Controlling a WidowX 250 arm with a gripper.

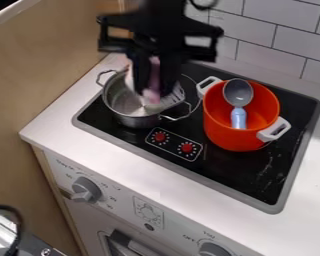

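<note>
Claw: at steel pot [132, 121]'s mouth; claw [154, 92] looks closed on pink thing [152, 82], one finger each side.
Pink thing: between the fingers, over the pot; lower end hard to make out.
Snag risk: pale slotted part [173, 95] sits by the pot's right rim; sideways motion could catch it there. Can't tell if it joins the pink thing.
Tip risk: a low finger could hit rim or wire handle [179, 115], shoving the pot.
Slip risk: narrow grip, so pink thing could twist if it bumps the wall.
Steel pot: bare shiny floor partly visible; rest hidden by claw.
Orange pot [228, 139]: holds spoon [238, 93], grey head up by the far rim, blue handle down inside.
Stove [246, 172]: under both pots.
</note>
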